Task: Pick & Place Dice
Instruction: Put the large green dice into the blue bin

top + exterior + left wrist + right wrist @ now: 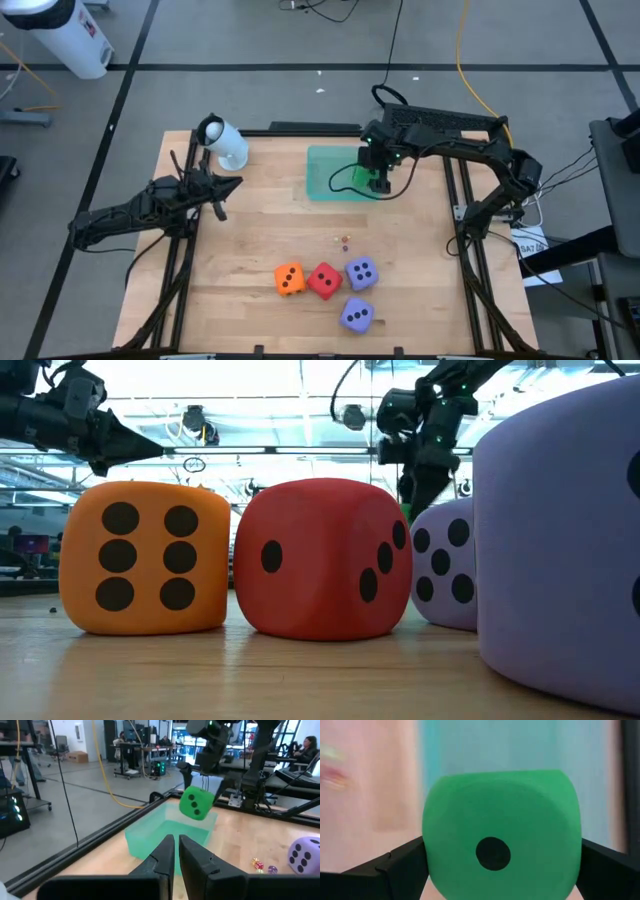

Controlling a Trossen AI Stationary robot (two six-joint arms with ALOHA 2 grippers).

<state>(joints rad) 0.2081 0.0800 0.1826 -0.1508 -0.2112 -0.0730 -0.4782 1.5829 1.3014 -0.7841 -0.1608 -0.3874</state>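
A green die (pixel 196 803) is in the air, tilted, just above the translucent green tray (pixel 150 840) at the table's far middle (pixel 325 175). My right gripper (pixel 205 782) points steeply down over it, open wide, one finger on either side of the die (pixel 500 835). Near the front edge, the orange die (pixel 290 279), the red die (pixel 324 281) and two purple dice (pixel 361 272) (pixel 357 315) rest on the wood. My left gripper (pixel 176 840) is shut and empty at the table's left (pixel 238 182), pointing level toward the tray. My right gripper's fingers (pixel 405 865) stand at two opposite sides of the green die (pixel 432 845), coming from above. I cannot tell whether they touch it. The die is clear of the tray, one-pip face toward the wrist camera.
A white cylinder (pixel 225 143) lies at the table's far left corner. Tiny beads (pixel 345 240) lie mid-table between the tray and the dice. Dark rails (pixel 470 250) run along the left and right edges. Bare wood lies between the tray and the dice.
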